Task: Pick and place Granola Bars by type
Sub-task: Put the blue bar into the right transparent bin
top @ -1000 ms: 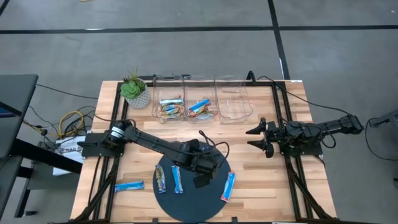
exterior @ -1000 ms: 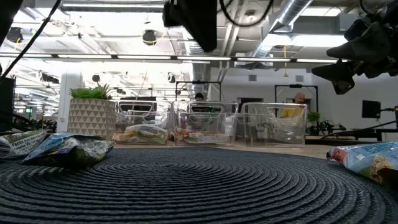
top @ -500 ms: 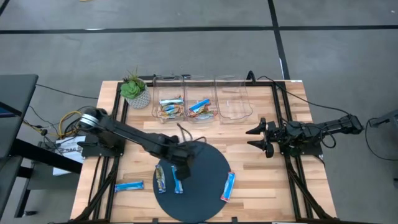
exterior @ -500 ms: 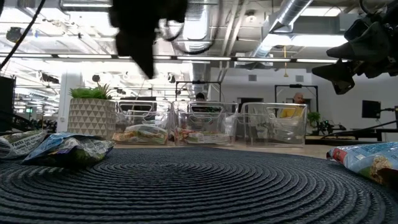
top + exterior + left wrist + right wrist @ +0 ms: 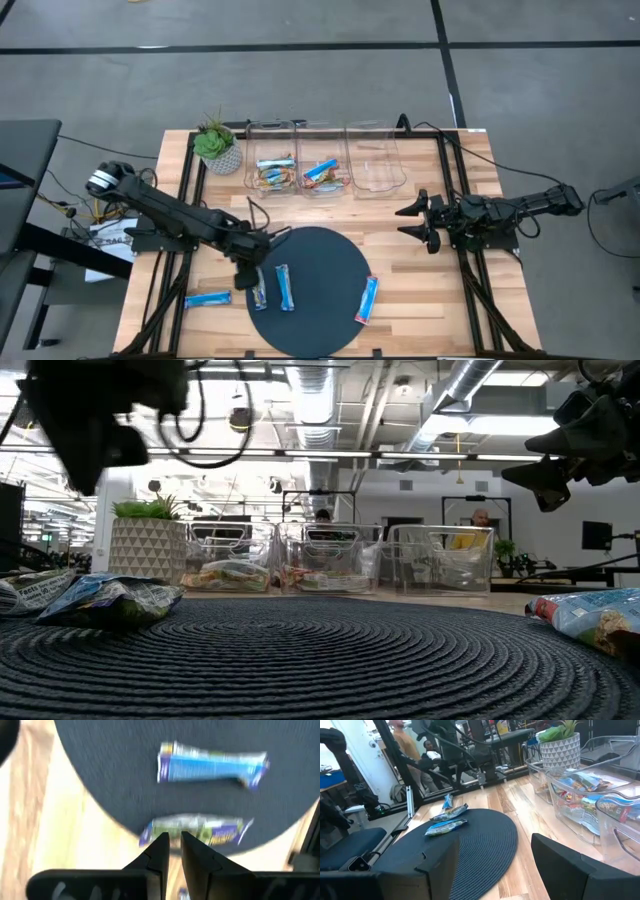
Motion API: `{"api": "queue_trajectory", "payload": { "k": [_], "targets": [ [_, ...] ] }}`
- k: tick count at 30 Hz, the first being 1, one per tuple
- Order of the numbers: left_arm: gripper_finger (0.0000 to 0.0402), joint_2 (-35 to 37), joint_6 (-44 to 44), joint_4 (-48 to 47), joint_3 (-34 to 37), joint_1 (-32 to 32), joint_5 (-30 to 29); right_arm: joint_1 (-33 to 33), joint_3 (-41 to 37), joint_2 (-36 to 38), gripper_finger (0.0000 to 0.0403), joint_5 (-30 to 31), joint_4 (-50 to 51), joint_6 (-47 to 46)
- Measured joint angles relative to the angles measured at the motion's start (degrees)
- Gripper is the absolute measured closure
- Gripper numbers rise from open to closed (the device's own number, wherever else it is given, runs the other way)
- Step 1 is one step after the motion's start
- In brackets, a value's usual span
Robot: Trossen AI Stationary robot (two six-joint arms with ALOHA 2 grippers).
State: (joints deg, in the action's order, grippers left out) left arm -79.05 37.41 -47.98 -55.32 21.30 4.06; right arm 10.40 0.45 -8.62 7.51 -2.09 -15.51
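On the dark mat [image 5: 325, 270], left gripper [image 5: 247, 276], jaws nearly closed and empty, hovers over a multicoloured bar [image 5: 195, 831].

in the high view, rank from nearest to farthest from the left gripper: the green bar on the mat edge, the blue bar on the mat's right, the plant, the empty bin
1. green bar, just below the left gripper, at the mat's left edge
2. plant, at the table's back left
3. blue bar, on the mat's right
4. empty bin, at the back right
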Motion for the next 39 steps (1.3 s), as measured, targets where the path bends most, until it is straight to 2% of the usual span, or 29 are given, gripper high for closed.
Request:
{"api": "queue_trajectory", "payload": {
  "k": [7, 17, 21, 39],
  "targets": [
    [0.035, 6.1, 1.92, -1.07, 5.88, 3.34, 1.26, 0.02, 0.0, 0.0, 0.0159, 0.0, 0.01, 0.0],
    [0.0251, 11.46, 0.96, -5.23, 10.25, 8.66, 3.01, 0.0, 0.0, 0.02, 0.0159, 0.0, 0.05, 0.0],
    [0.0225, 12.01, 1.04, -5.41, 12.36, 11.27, 3.19, 0.01, 0.02, 0.02, 0.0159, 0.0, 0.07, 0.0],
    [0.0216, 12.12, 10.37, -4.97, 17.27, 18.94, 1.04, 0.0, 0.02, 0.02, 0.0159, 0.0, 0.02, 0.0]
  ]
}}
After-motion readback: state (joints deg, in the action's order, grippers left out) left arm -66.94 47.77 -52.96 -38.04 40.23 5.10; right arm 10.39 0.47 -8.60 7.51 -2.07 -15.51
